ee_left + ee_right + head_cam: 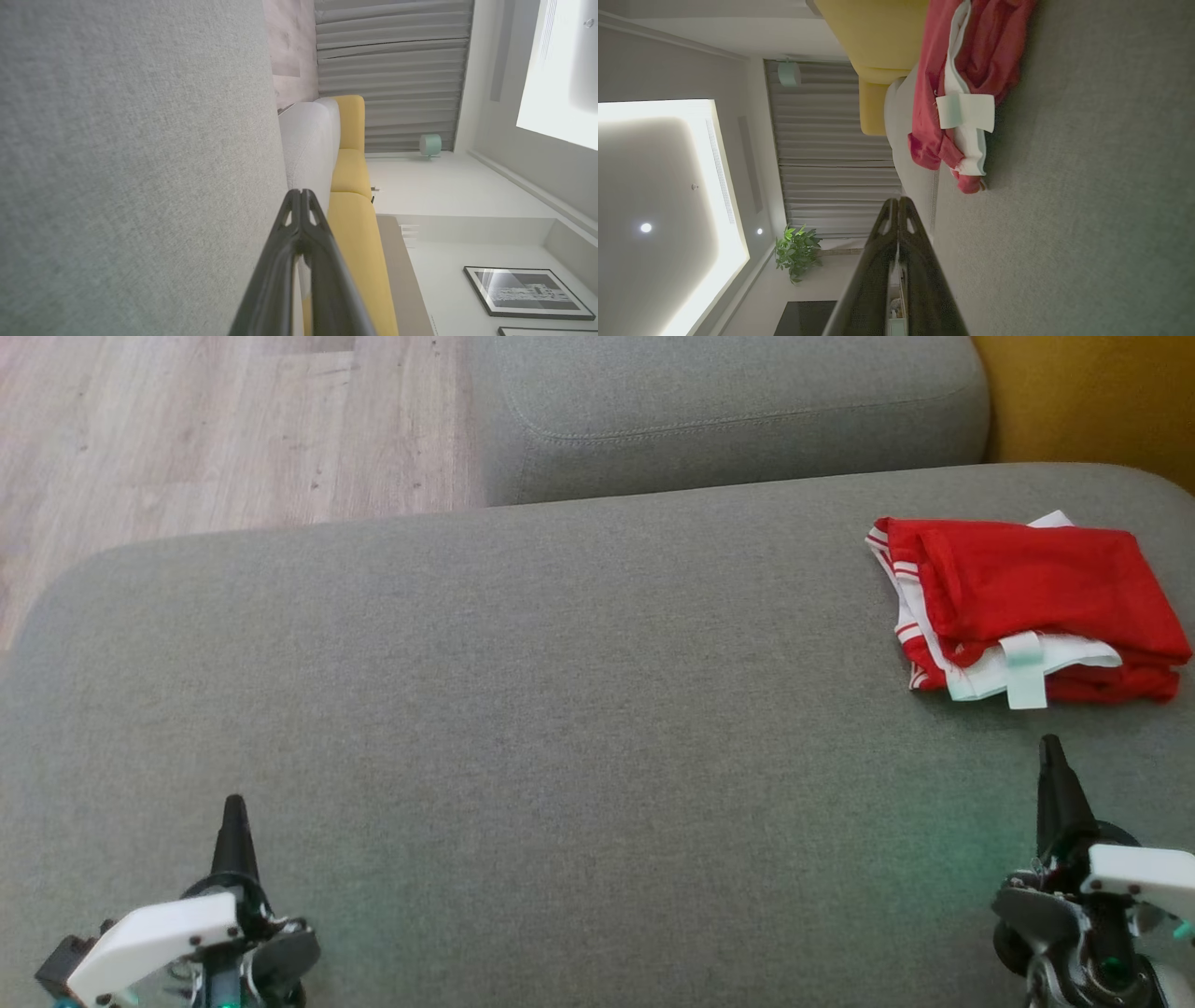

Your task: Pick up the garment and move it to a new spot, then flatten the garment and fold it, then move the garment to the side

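Observation:
A red garment with white trim and a white label lies folded into a compact bundle at the far right of the grey cushion. The right wrist view shows the same garment just ahead of that arm. My right gripper hovers shut and empty a short way in front of the bundle, its tips pressed together. At the lower left my left gripper is shut too, with nothing in it, far from the garment; its fingers meet at the tips.
A second grey cushion sits beyond the seat, with a yellow sofa at the far right. Wooden floor lies past the seat's far left edge. Broad bare fabric stretches between the two grippers.

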### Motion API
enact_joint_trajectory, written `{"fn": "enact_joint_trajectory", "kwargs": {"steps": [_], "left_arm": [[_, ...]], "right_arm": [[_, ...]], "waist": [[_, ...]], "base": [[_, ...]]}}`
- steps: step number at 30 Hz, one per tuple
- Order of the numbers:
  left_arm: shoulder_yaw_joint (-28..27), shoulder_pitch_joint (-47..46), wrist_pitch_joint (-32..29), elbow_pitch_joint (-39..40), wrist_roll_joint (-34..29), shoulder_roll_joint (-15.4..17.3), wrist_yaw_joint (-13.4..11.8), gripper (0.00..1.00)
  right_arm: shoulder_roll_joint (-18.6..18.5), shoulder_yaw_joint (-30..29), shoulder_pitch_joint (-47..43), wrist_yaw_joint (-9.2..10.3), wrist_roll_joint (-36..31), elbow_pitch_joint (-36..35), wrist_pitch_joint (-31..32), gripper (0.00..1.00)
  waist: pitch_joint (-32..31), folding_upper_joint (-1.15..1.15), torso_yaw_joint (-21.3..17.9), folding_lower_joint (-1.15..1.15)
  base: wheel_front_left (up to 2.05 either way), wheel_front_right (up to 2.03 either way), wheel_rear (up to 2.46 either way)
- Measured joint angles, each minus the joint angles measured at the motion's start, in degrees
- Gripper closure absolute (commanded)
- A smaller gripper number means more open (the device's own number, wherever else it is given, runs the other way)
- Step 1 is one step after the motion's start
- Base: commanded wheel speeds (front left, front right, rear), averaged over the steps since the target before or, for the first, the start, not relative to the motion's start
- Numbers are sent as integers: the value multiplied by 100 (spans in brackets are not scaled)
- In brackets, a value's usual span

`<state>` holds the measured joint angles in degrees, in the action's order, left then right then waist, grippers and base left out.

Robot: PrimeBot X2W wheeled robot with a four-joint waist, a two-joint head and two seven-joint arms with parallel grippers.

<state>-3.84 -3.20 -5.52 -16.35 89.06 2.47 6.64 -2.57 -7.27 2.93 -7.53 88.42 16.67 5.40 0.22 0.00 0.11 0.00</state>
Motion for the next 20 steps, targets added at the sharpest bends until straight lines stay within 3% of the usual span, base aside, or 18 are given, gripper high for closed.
{"fn": "enact_joint_trajectory", "kwargs": {"steps": [6,20], "left_arm": [[-38,-2,-54,19,280,0,46,100],[-43,-3,-54,19,280,0,46,100]], "right_arm": [[0,-41,1,0,334,-29,75,100],[0,-42,2,0,334,-44,75,100]], "waist": [[-4,0,-12,0],[-4,0,-12,0]], "base": [[0,0,0],[0,0,0]]}}
